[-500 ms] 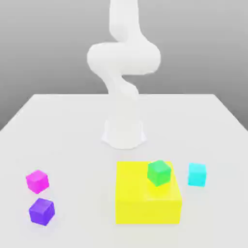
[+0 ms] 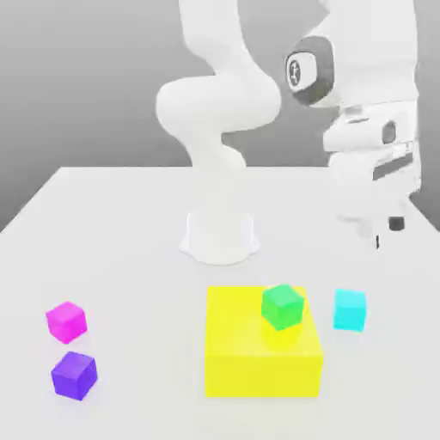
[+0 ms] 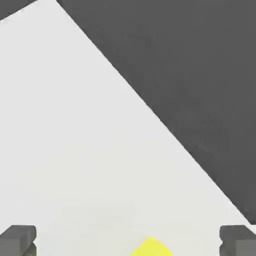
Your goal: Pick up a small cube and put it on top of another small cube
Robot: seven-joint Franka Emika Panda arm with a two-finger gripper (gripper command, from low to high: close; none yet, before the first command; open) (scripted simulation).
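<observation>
Toward the bench's point(image 2: 155, 223) edge on the exterior view's right, the cyan cube point(image 2: 350, 310) sits just beside the yellow block point(image 2: 262, 375), with the open, empty hand point(image 2: 387, 233) above the bench and farther back. To pick it up well, the hand should centre over the cube while high, turn to match two opposite faces, then sink straight down, keeping its inner finger off the block and the green cube point(image 2: 283, 308).

In the exterior view, a block point(image 2: 262, 374) bears one cube point(image 2: 283, 307). From the block, a lone cube point(image 2: 350, 310) lies at two o'clock, a nearer cube point(image 2: 75, 375) at nine, with a farther cube point(image 2: 67, 322) at its twelve.
</observation>
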